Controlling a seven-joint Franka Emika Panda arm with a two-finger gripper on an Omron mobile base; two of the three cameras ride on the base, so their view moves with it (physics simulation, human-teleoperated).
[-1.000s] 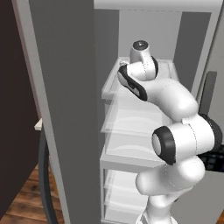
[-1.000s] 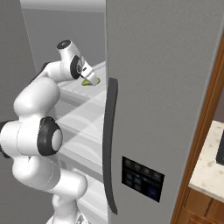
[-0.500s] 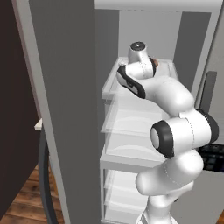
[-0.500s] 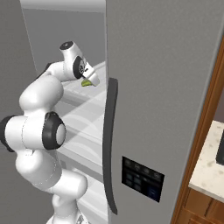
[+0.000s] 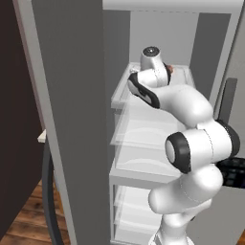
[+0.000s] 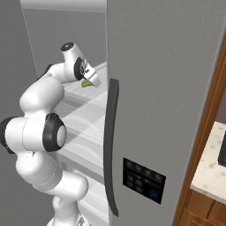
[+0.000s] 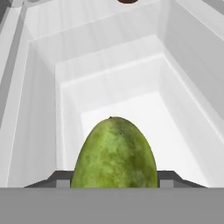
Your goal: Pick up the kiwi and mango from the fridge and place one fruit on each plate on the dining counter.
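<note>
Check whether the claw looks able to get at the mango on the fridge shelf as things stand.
Probably yes: in the hand view the mango sits right at the claw, with a dark finger tip on either side and nothing between them. The fridge door stands open.

A home kitchen: tall grey steel fridge [image 6: 167, 88] with white shelves, wood floor [image 5: 28, 220], stone counter [image 6: 214, 165].

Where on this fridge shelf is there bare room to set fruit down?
The white shelf floor beyond the mango is bare, bordered by the stepped white walls on both sides. The near end is crowded: the mango sits between the fingers. A dark fruit sits at the far edge.
</note>
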